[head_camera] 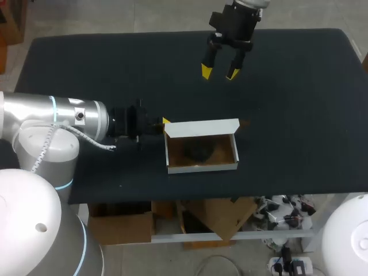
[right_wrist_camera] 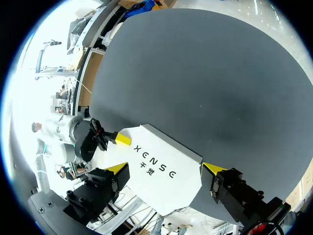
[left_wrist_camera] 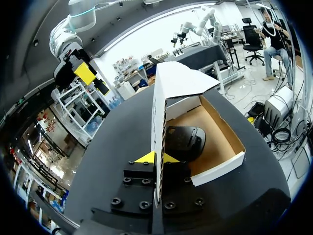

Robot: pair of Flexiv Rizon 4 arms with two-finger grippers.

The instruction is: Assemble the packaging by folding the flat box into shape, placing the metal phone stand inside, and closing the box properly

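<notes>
closing step now: box (head_camera: 202,165) sits mid-surface (head_camera: 115,69), phone stand (head_camera: 198,151) inside, lid (head_camera: 201,127) upright. left gripper (left_wrist_camera: 157,157) jaws clamped on the lid's end; right gripper (head_camera: 219,71) hangs beyond, jaws apart. next, i reckon: swing lid down, tuck it shut.

Left gripper (left_wrist_camera: 156,157) low, seemingly pinching box (left_wrist_camera: 217,169), right gripper (head_camera: 219,72) raised, fingers apart

white box (head_camera: 201,129), black stand (head_camera: 198,151), black table (head_camera: 115,69)
</notes>
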